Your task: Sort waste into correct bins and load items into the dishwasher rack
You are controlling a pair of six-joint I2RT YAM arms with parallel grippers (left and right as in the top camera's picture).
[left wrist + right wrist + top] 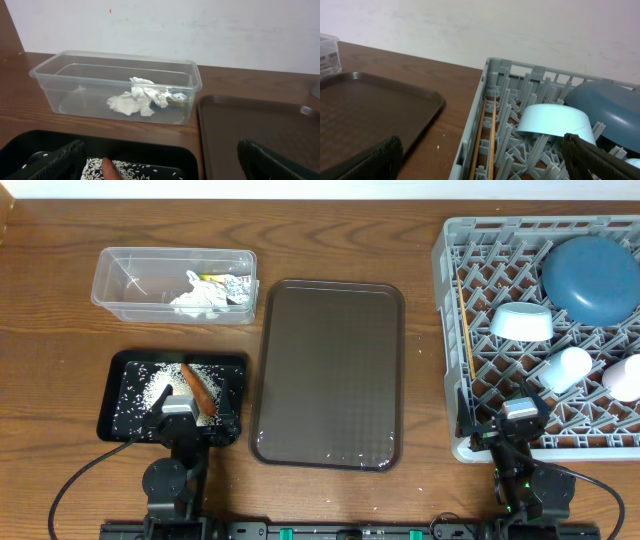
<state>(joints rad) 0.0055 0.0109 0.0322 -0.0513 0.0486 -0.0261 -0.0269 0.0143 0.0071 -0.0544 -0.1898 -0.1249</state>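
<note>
Nearest the table's front edge, both arms sit low and hold nothing. The left gripper (192, 420) hangs over the near end of the shallow black tray (112, 395) with its fingers spread wide. The right gripper (520, 425) is just as wide apart at the near rim of the grey dishwasher rack (450, 330). In the black tray lie scattered white rice grains (140, 385) and the orange carrot (195, 387), apparently the food scraps kept together. Between tray and rack lies a dark brown serving tray (330, 370), bare apart from a few pale specks near its front. Farther back on the left, the clear tub (120, 280) holds the crumpled tissue (195, 298) and the foil wrapper (232, 288), the dry rubbish. In the rack, the chopsticks (466, 340) lie along the left side in a channel, and the light-blue bowl (521, 322) rests upside down on the pegs. A white cup (566, 368) stands beside it and the dark-blue bowl (590, 275) leans at the far corner. Judging by this, the sorting looks finished. Nothing blocks either arm.
</note>
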